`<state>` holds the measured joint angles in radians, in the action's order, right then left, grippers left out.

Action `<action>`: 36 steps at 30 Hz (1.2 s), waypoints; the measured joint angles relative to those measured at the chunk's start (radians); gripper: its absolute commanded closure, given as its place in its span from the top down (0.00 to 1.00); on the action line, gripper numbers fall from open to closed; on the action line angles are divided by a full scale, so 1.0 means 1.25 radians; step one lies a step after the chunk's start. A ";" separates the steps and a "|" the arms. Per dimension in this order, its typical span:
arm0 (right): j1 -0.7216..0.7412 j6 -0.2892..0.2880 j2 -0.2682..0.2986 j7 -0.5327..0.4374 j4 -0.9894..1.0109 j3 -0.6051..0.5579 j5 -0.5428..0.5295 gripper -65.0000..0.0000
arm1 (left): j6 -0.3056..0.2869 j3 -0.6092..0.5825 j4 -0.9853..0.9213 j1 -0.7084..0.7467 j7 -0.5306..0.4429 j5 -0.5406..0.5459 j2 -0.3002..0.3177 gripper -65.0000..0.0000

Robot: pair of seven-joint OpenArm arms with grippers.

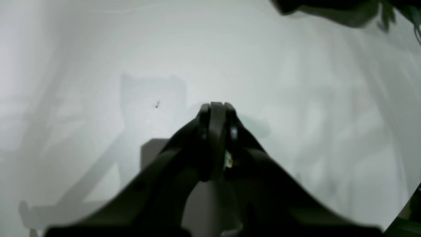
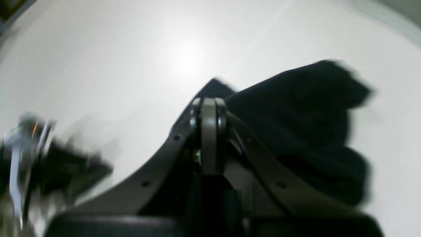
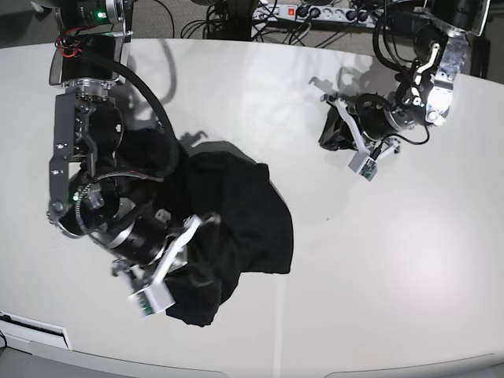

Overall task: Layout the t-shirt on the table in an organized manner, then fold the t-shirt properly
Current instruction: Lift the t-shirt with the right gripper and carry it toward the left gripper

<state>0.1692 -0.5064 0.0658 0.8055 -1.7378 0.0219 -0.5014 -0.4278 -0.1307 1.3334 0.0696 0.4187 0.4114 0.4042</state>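
Dark floor beyond the far edge, with tangled black cables (image 3: 228,16) and a power strip (image 3: 315,13).

A robotics lab: white table (image 3: 409,260), tangled cables (image 3: 228,20), power strip (image 3: 315,13).

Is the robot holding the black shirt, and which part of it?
The left gripper is shut on nothing, above bare table. The right gripper is shut over the t-shirt, but a hold cannot be told.

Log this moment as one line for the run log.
shirt: crumpled heap on table, not laid out | right gripper: jaws shut, at the shirt, hold unclear | left gripper: jaws shut, over bare table, away from shirt
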 measured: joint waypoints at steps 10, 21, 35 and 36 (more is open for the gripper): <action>-0.008 0.164 0.013 0.001 -0.045 0.331 -0.005 0.00 | 0.000 0.000 0.000 0.000 0.000 0.000 0.001 0.00; -0.073 -0.004 0.056 0.096 -0.045 0.088 -0.075 0.52 | 0.000 0.000 0.000 0.000 -0.002 0.000 0.003 0.00; 0.155 0.146 0.057 0.052 0.343 -0.193 0.033 0.52 | 0.000 0.000 0.000 0.000 -0.002 0.000 0.001 0.00; 0.168 0.146 0.052 0.051 0.382 -0.194 0.033 0.52 | 0.000 0.000 0.000 0.000 -0.002 0.000 0.001 0.00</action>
<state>0.3790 -0.3244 0.1307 0.8692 -1.2598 -0.2203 -0.4606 -0.4278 -0.1307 1.3334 0.0692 0.4160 0.4114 0.4049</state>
